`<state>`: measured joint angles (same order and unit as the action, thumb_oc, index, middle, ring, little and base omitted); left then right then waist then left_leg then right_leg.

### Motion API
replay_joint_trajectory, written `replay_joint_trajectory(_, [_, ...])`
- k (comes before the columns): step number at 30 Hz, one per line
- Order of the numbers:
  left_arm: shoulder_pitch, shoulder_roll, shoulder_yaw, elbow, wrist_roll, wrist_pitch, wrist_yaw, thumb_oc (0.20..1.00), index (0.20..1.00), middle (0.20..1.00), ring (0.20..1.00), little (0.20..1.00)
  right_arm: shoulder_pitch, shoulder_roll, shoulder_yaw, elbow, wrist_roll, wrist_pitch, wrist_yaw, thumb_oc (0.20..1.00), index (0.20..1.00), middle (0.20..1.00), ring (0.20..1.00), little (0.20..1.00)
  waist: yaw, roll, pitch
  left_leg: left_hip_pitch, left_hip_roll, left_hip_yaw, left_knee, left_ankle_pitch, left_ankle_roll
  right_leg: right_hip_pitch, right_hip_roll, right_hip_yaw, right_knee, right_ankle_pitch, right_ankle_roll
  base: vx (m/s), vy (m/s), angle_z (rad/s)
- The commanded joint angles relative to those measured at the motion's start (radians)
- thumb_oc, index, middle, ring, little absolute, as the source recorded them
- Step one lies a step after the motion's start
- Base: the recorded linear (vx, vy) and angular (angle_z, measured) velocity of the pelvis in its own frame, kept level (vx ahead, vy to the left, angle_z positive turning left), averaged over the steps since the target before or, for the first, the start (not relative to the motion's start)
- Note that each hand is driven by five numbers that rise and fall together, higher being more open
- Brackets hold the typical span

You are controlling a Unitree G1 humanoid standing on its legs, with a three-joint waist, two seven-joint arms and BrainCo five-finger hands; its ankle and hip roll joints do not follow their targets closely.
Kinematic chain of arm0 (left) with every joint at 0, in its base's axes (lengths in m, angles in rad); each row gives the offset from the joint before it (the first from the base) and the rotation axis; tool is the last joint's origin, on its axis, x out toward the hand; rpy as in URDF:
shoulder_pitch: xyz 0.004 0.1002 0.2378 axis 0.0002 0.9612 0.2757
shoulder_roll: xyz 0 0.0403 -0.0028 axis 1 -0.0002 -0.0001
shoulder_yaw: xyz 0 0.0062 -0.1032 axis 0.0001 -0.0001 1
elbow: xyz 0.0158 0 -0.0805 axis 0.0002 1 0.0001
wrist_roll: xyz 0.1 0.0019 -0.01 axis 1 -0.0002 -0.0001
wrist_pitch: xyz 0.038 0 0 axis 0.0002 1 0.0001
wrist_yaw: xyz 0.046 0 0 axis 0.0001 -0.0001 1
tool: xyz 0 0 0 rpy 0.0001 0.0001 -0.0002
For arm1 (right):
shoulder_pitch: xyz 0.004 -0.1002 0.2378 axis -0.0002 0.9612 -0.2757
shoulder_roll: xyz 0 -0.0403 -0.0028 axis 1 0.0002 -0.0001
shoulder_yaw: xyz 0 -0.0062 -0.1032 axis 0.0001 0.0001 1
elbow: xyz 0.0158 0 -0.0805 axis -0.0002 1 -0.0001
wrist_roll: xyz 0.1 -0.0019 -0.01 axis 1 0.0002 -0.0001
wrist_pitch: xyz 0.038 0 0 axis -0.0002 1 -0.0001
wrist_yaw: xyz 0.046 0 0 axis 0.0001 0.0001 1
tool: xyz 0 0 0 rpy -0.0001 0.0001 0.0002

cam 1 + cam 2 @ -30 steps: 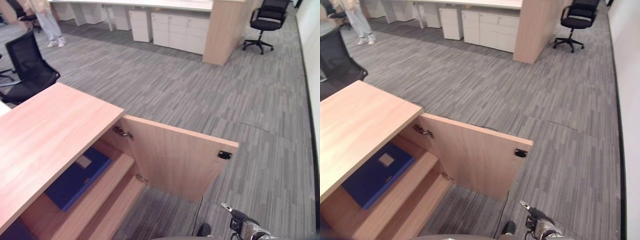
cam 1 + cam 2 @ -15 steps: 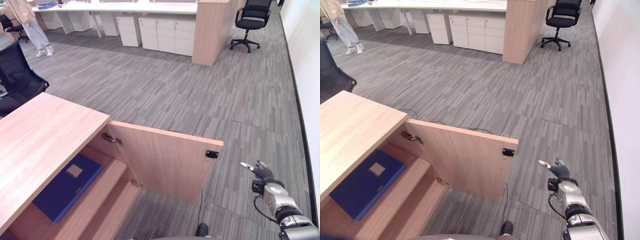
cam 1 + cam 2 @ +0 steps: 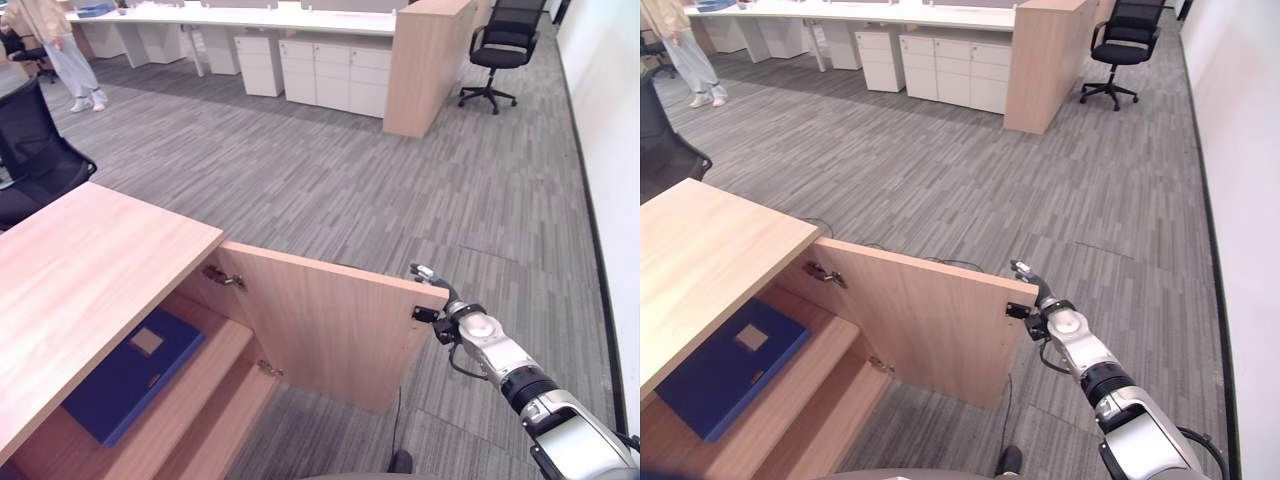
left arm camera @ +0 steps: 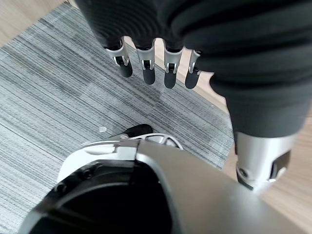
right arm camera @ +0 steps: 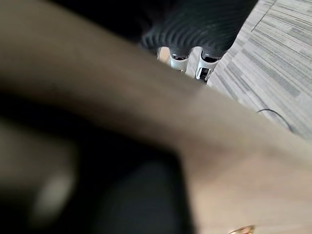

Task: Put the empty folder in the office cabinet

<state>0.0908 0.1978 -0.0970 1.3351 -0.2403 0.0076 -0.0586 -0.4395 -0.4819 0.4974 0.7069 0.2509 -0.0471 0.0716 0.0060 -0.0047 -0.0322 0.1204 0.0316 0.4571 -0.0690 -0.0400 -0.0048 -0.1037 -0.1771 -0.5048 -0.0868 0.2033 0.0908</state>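
Note:
The blue folder (image 3: 130, 375) lies flat on the upper shelf inside the low wooden cabinet (image 3: 90, 270). The cabinet door (image 3: 330, 325) stands swung wide open over the carpet. My right hand (image 3: 1040, 300) is at the top corner of the door's free edge, beside the black catch, with straight fingers (image 5: 204, 66) reaching past the edge. It holds nothing. My left hand (image 4: 146, 70) hangs over the grey carpet, its fingers relaxed and empty.
A black office chair (image 3: 35, 160) stands close to the cabinet's left end. Farther back are white drawer units (image 3: 330, 70), a wooden partition (image 3: 425, 65), another black chair (image 3: 495, 50) and a person (image 3: 60, 50). A white wall (image 3: 610, 120) runs along the right.
My right hand has risen and moved left, from low over the carpet to the free edge of the open door. The folder and the door have not moved.

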Motion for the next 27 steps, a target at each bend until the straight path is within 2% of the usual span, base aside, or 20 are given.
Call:
replay_joint_trajectory(1, [-0.033,-0.017,-0.006,0.050,0.017,-0.003,-0.001,1.000,1.000,1.000,1.000,1.000,-0.082,0.177,0.178,0.003,-0.068,-0.011,0.095,1.000,1.000,1.000,1.000,1.000,0.037,-0.018,-0.013,-0.043,-0.014,-0.138,-0.012,-0.029,-0.019,0.002,0.017,0.051,0.000,-0.095,0.073,0.00,0.000,0.00])
replay_joint_trajectory(5, [-0.046,-0.024,-0.004,0.056,0.024,-0.003,0.000,1.000,1.000,1.000,1.000,1.000,-0.044,0.263,0.311,-0.116,-0.040,-0.005,0.179,1.000,1.000,1.000,1.000,1.000,0.041,-0.017,-0.010,-0.043,-0.013,-0.141,-0.013,-0.027,-0.020,0.000,0.017,0.055,0.000,-0.093,0.072,0.00,0.000,0.00])
replay_joint_trajectory(8, [-0.048,-0.026,0.003,0.058,0.028,-0.005,0.006,1.000,1.000,1.000,1.000,1.000,-0.018,0.295,0.348,-0.154,0.009,0.000,0.201,1.000,1.000,1.000,1.000,1.000,0.041,-0.018,-0.010,-0.043,-0.014,-0.142,-0.013,-0.026,-0.021,-0.002,0.017,0.055,0.000,-0.090,0.073,0.00,0.000,0.00])
replay_joint_trajectory(11, [-0.058,-0.029,0.012,0.072,0.022,-0.009,0.027,1.000,1.000,1.000,1.000,1.000,0.007,0.378,0.401,-0.180,0.084,0.006,0.216,1.000,1.000,1.000,1.000,1.000,0.047,-0.025,-0.005,-0.048,-0.015,-0.143,-0.013,-0.022,-0.021,-0.005,0.016,0.057,0.000,-0.083,0.073,-0.02,0.003,-0.02])
replay_joint_trajectory(14, [-0.061,-0.029,0.016,0.076,0.023,-0.009,0.035,1.000,1.000,1.000,1.000,1.000,0.011,0.393,0.415,-0.193,0.104,0.010,0.221,1.000,1.000,1.000,1.000,1.000,0.048,-0.029,-0.003,-0.049,-0.016,-0.144,-0.013,-0.021,-0.021,-0.006,0.016,0.057,0.000,-0.082,0.073,-0.02,0.005,-0.04])
replay_joint_trajectory(15, [-0.070,-0.028,0.019,0.081,0.018,-0.015,0.048,1.000,1.000,1.000,1.000,1.000,0.015,0.425,0.437,-0.212,0.165,0.016,0.232,1.000,1.000,1.000,1.000,1.000,0.052,-0.035,0.002,-0.052,-0.016,-0.144,-0.013,-0.019,-0.021,-0.009,0.015,0.056,0.000,-0.075,0.074,-0.03,0.011,-0.06])
replay_joint_trajectory(18, [-0.074,-0.026,0.019,0.087,0.021,-0.016,0.053,1.000,1.000,1.000,1.000,1.000,0.008,0.447,0.463,-0.229,0.196,0.018,0.242,1.000,1.000,1.000,1.000,1.000,0.060,-0.045,0.006,-0.056,-0.017,-0.144,-0.013,-0.016,-0.022,-0.012,0.013,0.053,0.000,-0.070,0.075,-0.03,0.004,-0.12])
replay_joint_trajectory(20, [-0.077,-0.019,0.019,0.098,0.035,-0.016,0.059,1.000,1.000,1.000,1.000,1.000,0.004,0.459,0.498,-0.244,0.196,0.026,0.259,1.000,1.000,1.000,1.000,1.000,0.077,-0.062,0.014,-0.065,-0.016,-0.144,-0.014,-0.008,-0.024,-0.021,0.007,0.042,0.000,-0.058,0.080,-0.06,0.005,0.04])
replay_joint_trajectory(27, [-0.080,0.010,0.039,0.124,0.056,-0.015,0.079,1.000,1.000,1.000,1.000,1.000,-0.001,0.474,0.503,-0.214,0.209,0.018,0.245,1.000,1.000,1.000,1.000,1.000,0.116,-0.097,0.025,-0.086,-0.029,-0.155,-0.017,0.003,-0.021,-0.036,-0.017,0.013,0.000,-0.022,0.098,-0.05,0.006,0.17])
